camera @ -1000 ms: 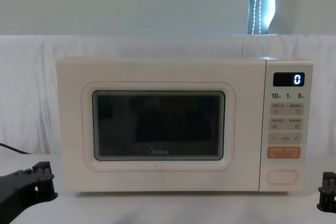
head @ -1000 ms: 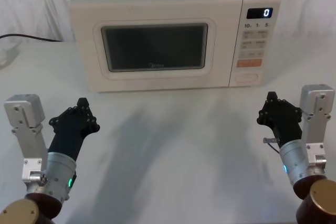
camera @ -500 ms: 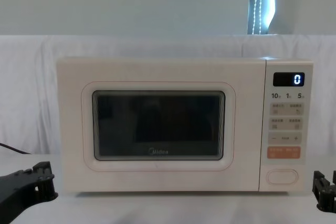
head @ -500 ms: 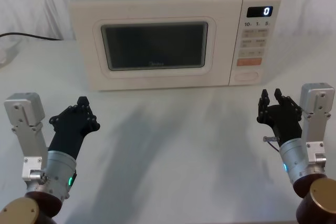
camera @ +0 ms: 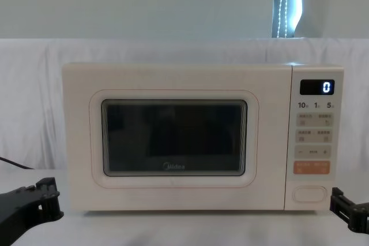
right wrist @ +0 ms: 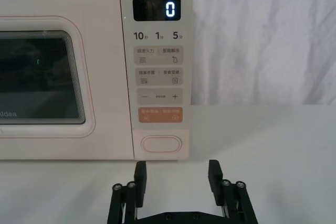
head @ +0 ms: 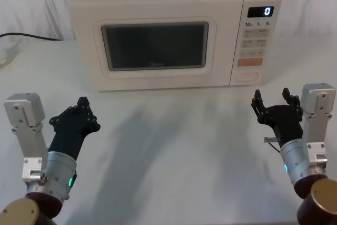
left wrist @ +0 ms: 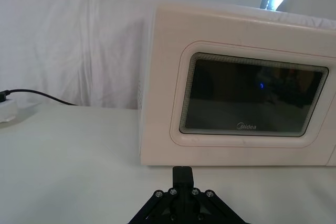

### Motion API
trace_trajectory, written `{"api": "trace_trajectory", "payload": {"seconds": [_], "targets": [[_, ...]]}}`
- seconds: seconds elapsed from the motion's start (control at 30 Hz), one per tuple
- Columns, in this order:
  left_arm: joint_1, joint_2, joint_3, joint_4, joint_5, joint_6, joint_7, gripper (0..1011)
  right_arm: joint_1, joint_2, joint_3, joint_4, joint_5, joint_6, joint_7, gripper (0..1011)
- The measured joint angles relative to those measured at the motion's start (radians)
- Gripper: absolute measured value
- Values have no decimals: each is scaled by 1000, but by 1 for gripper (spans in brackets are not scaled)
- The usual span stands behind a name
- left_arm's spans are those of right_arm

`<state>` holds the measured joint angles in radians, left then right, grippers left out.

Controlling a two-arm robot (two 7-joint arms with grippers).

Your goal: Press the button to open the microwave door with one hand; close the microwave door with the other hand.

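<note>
The cream microwave (head: 84, 40) stands at the back of the table, its display showing "0". Its microwave door (head: 221, 51), with the dark window, is closed. The button (head: 248, 77) is the wide cream key at the foot of the control panel, also visible as the button (right wrist: 161, 144) in the right wrist view. My right gripper (head: 271, 96) hovers over the table in front of the panel, open and empty, a short way from the button; its fingers (right wrist: 140, 174) point toward it. My left gripper (head: 82, 102) is shut and empty at the front left, facing the door (left wrist: 252, 98).
A white cloth hangs behind the microwave. A black power cable (head: 26, 36) runs along the far left. A white object (head: 5, 56) lies at the left edge.
My right gripper's fingers have spread from shut to open, staying in the same place. The left arm and the door have not moved.
</note>
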<state>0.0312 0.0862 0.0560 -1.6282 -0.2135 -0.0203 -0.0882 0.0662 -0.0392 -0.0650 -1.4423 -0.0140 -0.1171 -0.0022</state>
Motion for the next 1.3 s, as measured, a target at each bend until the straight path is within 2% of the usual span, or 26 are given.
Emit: {"api": "trace_trajectory", "payload": {"seconds": [0.07, 0.27, 0.37, 0.47, 0.53, 0.73, 1.3], "targets": [[0, 0, 0, 0, 0, 0, 0, 0, 0, 0, 0, 0, 0, 0, 0, 778], [0, 0, 0, 0, 0, 0, 0, 27, 0, 0, 0, 0, 0, 0, 0, 968], [0, 0, 0, 0, 0, 0, 0, 77, 0, 0, 0, 0, 0, 0, 0, 1001], [0, 0, 0, 0, 0, 0, 0, 175, 0, 0, 0, 0, 0, 0, 0, 1001], [0, 0, 0, 0, 0, 0, 0, 194, 0, 0, 0, 0, 0, 0, 0, 1001], [0, 0, 0, 0, 0, 0, 0, 428, 0, 0, 0, 0, 0, 0, 0, 1002], [0, 0, 0, 0, 0, 0, 0, 947, 0, 0, 0, 0, 0, 0, 0, 1002]]}}
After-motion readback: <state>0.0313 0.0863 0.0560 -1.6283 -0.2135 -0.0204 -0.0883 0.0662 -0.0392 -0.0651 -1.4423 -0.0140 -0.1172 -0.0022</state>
